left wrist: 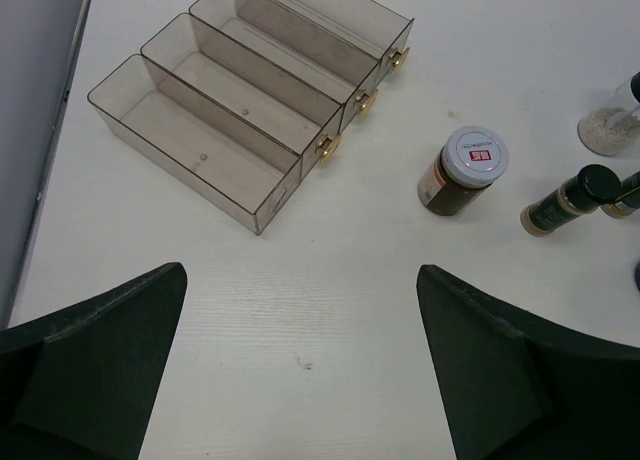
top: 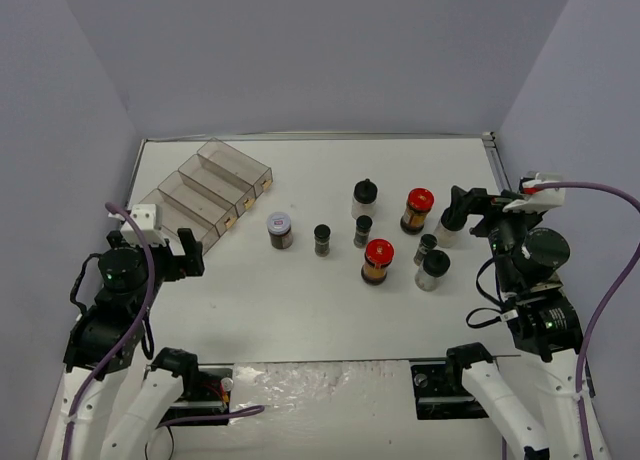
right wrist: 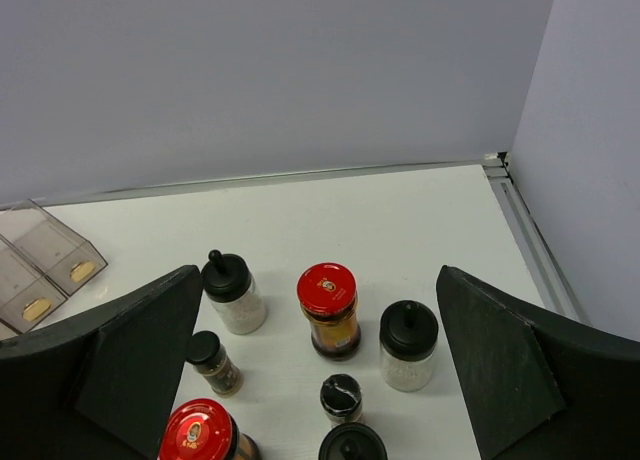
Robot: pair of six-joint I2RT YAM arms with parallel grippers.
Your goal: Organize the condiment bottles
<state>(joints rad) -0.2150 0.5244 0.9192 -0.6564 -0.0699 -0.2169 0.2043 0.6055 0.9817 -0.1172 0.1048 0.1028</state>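
Observation:
Several small clear spice jars stand at the table's centre and right. A white-lidded jar (top: 280, 230) (left wrist: 466, 168) stands furthest left, with a small black-capped jar (top: 322, 239) (left wrist: 566, 201) beside it. Two red-lidded jars (top: 417, 210) (top: 377, 260) stand among black-capped ones (top: 365, 197) (top: 433, 269). My right gripper (top: 463, 208) (right wrist: 317, 276) is open and empty, hovering at the cluster's right side above a black-capped jar (top: 446, 230) (right wrist: 408, 344), with the far red-lidded jar (right wrist: 328, 308) ahead between its fingers. My left gripper (top: 190, 251) (left wrist: 300, 272) is open and empty over bare table.
A clear plastic compartment tray (top: 205, 192) (left wrist: 250, 110) with narrow slots lies at the back left, just beyond my left gripper. Grey walls close in the back and both sides, and a metal rail (top: 497, 165) runs along the right edge.

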